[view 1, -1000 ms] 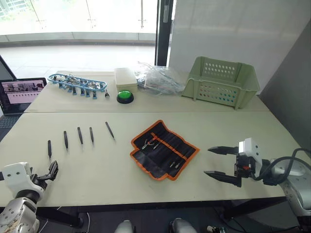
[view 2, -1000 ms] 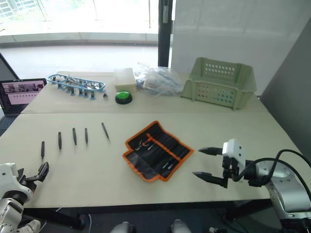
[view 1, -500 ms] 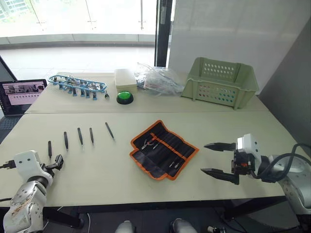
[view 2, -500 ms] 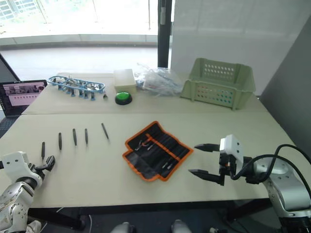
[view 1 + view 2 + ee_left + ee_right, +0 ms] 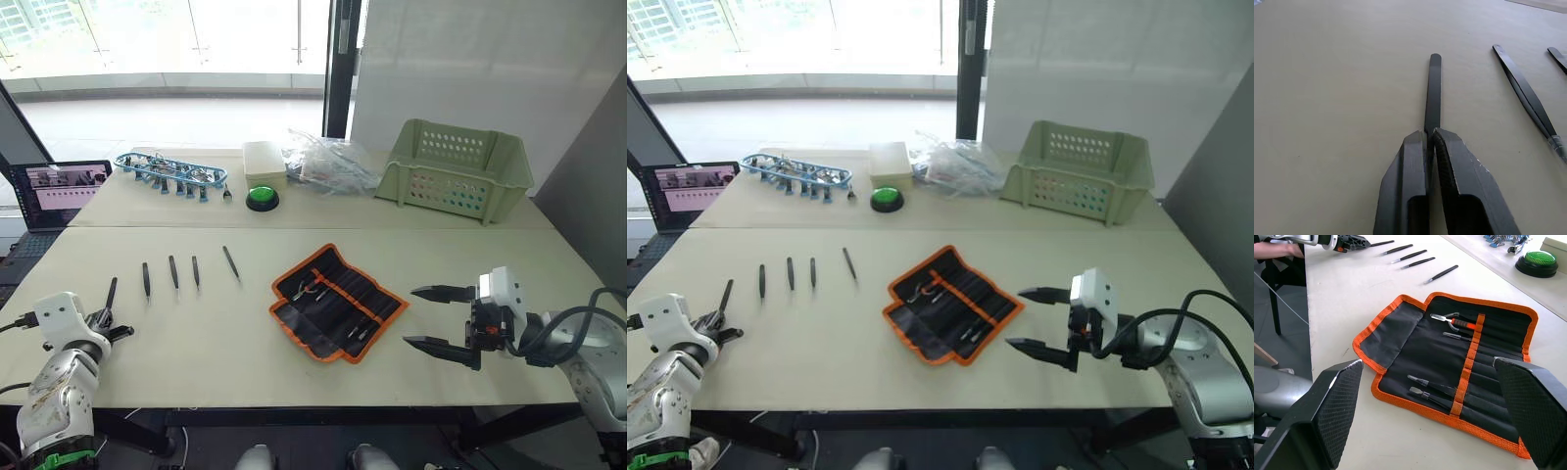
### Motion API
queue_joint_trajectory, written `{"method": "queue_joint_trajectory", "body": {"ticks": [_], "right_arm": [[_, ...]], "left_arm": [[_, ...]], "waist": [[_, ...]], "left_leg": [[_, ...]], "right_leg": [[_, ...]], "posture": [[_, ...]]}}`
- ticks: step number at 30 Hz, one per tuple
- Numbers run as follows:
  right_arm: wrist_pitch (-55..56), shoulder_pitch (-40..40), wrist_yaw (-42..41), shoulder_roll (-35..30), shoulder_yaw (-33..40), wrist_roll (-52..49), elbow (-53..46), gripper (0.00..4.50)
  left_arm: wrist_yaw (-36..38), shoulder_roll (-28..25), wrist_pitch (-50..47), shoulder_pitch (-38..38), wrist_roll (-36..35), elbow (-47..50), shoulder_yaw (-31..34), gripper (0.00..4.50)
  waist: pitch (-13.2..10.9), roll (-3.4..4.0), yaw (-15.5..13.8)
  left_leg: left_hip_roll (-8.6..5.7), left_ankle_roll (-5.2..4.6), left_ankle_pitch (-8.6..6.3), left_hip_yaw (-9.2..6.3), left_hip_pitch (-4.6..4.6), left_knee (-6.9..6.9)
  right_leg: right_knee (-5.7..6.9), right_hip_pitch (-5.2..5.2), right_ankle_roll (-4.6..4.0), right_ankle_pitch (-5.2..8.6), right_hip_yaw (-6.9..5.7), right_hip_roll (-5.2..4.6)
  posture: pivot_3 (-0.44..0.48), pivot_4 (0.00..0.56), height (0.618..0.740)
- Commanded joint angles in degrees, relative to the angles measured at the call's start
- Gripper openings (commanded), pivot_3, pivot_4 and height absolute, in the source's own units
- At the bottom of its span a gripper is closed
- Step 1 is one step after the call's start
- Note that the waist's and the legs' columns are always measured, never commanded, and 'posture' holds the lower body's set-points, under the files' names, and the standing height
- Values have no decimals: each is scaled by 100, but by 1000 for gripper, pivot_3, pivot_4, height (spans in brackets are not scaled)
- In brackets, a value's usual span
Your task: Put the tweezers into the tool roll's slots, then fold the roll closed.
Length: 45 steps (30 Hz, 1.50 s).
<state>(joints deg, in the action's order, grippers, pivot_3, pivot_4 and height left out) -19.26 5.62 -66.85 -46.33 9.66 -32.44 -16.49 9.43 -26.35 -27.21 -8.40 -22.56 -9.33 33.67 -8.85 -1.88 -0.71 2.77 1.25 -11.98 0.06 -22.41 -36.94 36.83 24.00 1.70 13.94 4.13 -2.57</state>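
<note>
The left gripper (image 5: 1429, 134) has its fingers clenched on the near end of the leftmost tweezers (image 5: 1433, 90), at the tabletop's (image 5: 196, 343) near left; its long axis runs near to far, leaning right. Four more tweezers (image 5: 172, 271) lie in a row to its right, all running near to far. The tool roll (image 5: 338, 303) lies unfolded mid-table, set diagonally, slots (image 5: 1484, 377) up, several holding tools. The right gripper (image 5: 437, 318) hovers just right of it, fingers spread wide. Far across the pale tabletop stand a green basket (image 5: 457, 171), a green button (image 5: 262, 197) and a laptop (image 5: 59, 188), before bright windows
</note>
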Motion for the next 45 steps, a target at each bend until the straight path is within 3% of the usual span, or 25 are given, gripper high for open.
{"method": "queue_joint_trajectory", "body": {"ticks": [1,9,25,34,45], "right_arm": [[-43,48,33,-75,132,-89,-95,4500],[-44,13,70,-94,147,-104,-94,4500],[-20,-61,493,199,-202,167,38,4500],[55,-102,609,288,-300,227,53,4500],[47,-89,579,264,-301,278,85,4500]], "left_arm": [[125,67,-22,40,47,-223,-225,26],[46,30,88,164,137,15,-167,26],[596,-607,-63,1091,101,2462,-142,26],[338,-261,-316,931,-266,2060,428,26],[-67,-34,-155,665,-252,1307,510,3504]], "waist": [[1,2,-2],[0,1,8],[-28,-51,122],[-31,-56,157],[-32,-63,146]], "left_leg": [[0,0,0,0,0,0],[1,0,0,-1,-1,0],[8,2,-1,-3,-43,1],[9,1,-1,-3,-42,1],[7,1,-1,-4,-42,1]], "right_leg": [[1,1,3,-2,0,0],[0,2,10,-6,-1,1],[-15,30,15,-8,-4,1],[-13,31,15,-8,-5,3],[-14,28,18,-10,-5,3]], "posture": [[0,150,725],[0,150,725],[0,150,725],[0,150,725],[0,150,725]]}}
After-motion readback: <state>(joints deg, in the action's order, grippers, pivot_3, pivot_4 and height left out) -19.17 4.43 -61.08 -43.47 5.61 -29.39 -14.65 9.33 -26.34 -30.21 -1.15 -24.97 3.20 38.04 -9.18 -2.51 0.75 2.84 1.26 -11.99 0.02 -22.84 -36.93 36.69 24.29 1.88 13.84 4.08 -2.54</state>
